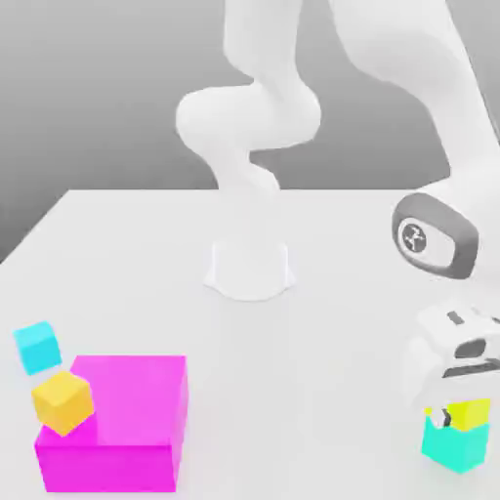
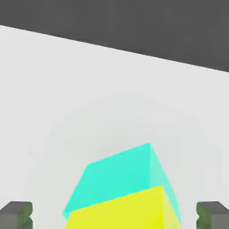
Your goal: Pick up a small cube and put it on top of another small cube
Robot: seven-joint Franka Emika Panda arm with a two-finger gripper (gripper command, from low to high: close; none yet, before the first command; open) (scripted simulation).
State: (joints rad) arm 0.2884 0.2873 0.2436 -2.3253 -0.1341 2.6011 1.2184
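The small lemon-yellow cube rests on top of the teal cube near the table's front edge at the exterior view's right. My gripper hangs straight over the pair, its fingers reaching down around the yellow cube. In the hand view the yellow cube sits on the teal cube, and the dark fingertips stand wide apart on either side, with a clear gap to the yellow cube. The gripper is open and holds nothing.
A large magenta cube stands at the front of the exterior view's left. An orange-yellow small cube sits on top of it at its left edge and a sky-blue small cube lies just behind. The arm's round base is at mid-table.
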